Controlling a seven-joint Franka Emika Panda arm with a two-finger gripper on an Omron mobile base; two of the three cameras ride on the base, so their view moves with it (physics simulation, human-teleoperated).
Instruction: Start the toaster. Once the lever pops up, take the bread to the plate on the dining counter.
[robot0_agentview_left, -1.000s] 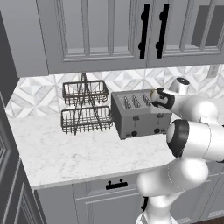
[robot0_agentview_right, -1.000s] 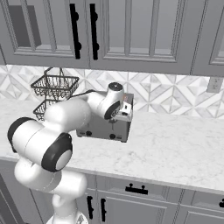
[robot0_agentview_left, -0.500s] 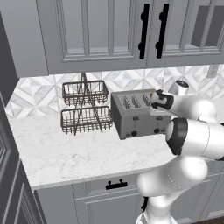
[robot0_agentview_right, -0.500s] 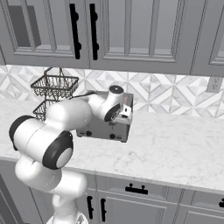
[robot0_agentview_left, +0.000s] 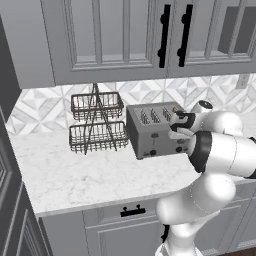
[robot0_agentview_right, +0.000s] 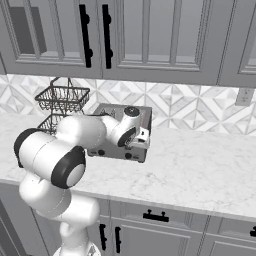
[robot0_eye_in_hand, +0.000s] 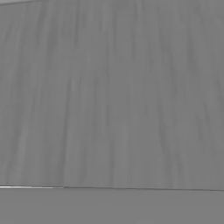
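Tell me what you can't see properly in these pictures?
- Bread: the toaster slots look too small and dark in the left base view to tell if a slice is inside.
- Lever: in the right base view the arm covers most of the toaster's front.
- Gripper: its fingertips are hidden behind the wrist in the left base view.
- Hand view: a close, blurry grey surface; I can't tell which part of the toaster it is.

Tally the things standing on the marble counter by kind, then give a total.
Toaster: 1
Black wire two-tier basket rack: 1
Total: 2
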